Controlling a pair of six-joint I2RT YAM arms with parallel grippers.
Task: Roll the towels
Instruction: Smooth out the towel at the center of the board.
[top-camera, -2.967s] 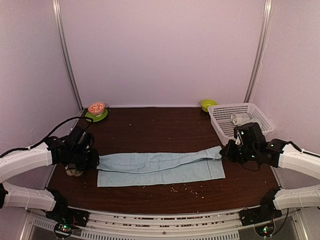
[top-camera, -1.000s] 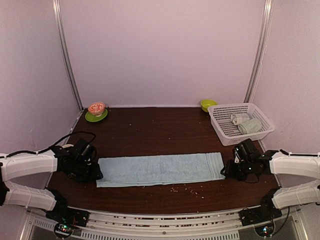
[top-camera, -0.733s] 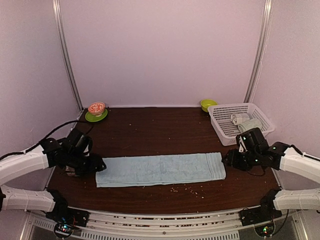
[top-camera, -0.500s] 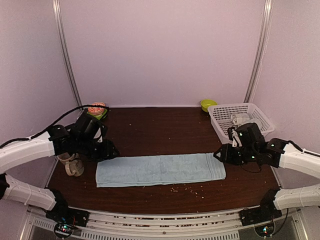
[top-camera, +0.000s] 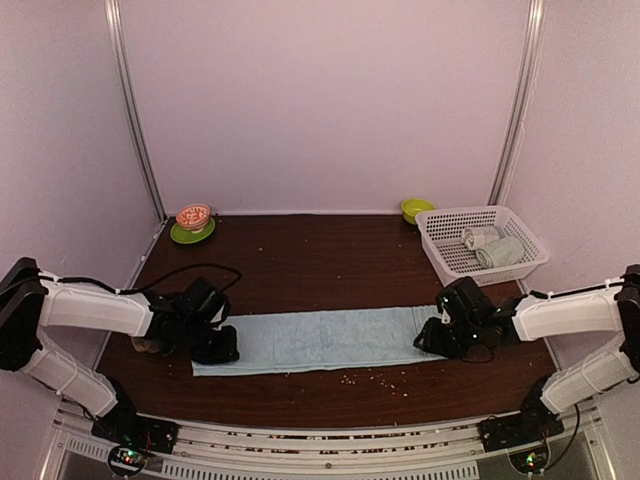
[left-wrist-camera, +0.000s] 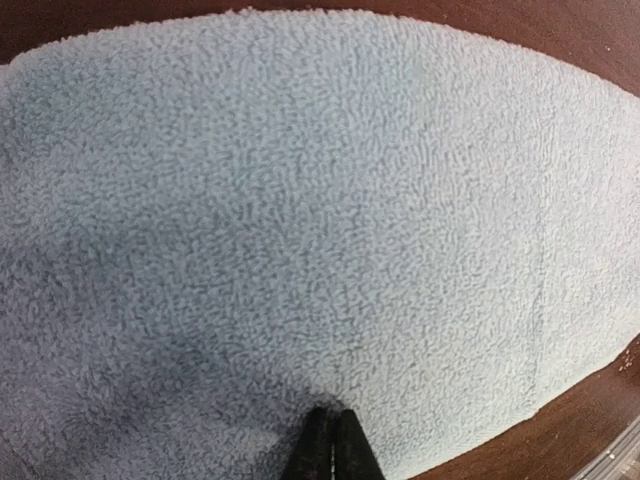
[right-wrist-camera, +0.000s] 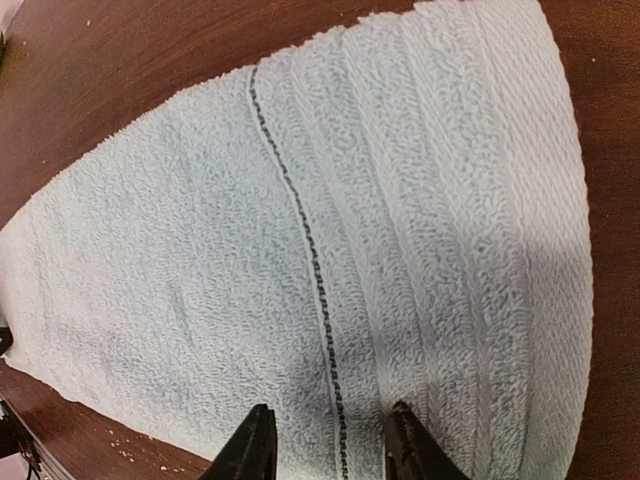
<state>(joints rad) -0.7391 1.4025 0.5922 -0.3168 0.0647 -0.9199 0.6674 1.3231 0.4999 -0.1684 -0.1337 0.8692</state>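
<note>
A light blue towel (top-camera: 320, 339) lies flat in a long strip across the front of the dark table. My left gripper (top-camera: 222, 349) is shut and empty, low over the towel's left end; its tips (left-wrist-camera: 332, 432) press together just above the cloth (left-wrist-camera: 300, 220). My right gripper (top-camera: 428, 340) is open and empty, low over the towel's right end; its fingertips (right-wrist-camera: 255, 430) straddle a dark stitched line on the cloth (right-wrist-camera: 330, 220). Two rolled towels (top-camera: 490, 247) lie in the white basket (top-camera: 445, 265).
The white basket stands at the back right, with a green bowl (top-camera: 414, 209) behind it. A green saucer holding a pink bowl (top-camera: 193, 222) sits at the back left. A mug (top-camera: 147, 345) stands by my left arm. Small crumbs (top-camera: 375, 377) dot the table (top-camera: 320, 260).
The towel went from partly folded to a flat strip. Both arms lifted, then came inward and down over the towel's two ends. The left gripper now sits on the left end.
</note>
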